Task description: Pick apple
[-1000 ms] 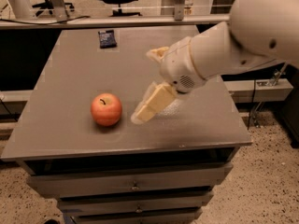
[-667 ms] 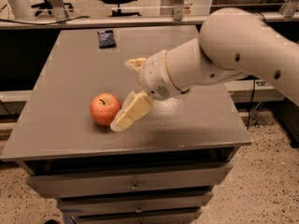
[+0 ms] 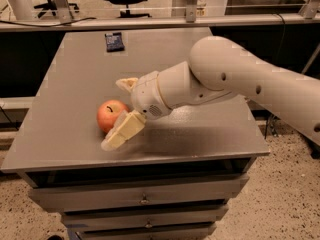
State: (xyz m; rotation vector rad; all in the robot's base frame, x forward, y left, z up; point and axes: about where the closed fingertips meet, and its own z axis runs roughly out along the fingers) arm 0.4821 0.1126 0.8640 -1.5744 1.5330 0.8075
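The apple is sitting on the grey table, near the front edge and a bit to the left. It is red and orange, and its little dark stem is pointing up. The gripper is reaching in from the right with its two pale fingers spread wide apart. One finger is sticking out just behind the apple. The other finger is lying low in front of it, hiding a bit of its right side. I cannot tell if they are touching the apple. The big white arm is stretching in across the table. A small dark blue packet is lying far back, well apart from the apple.
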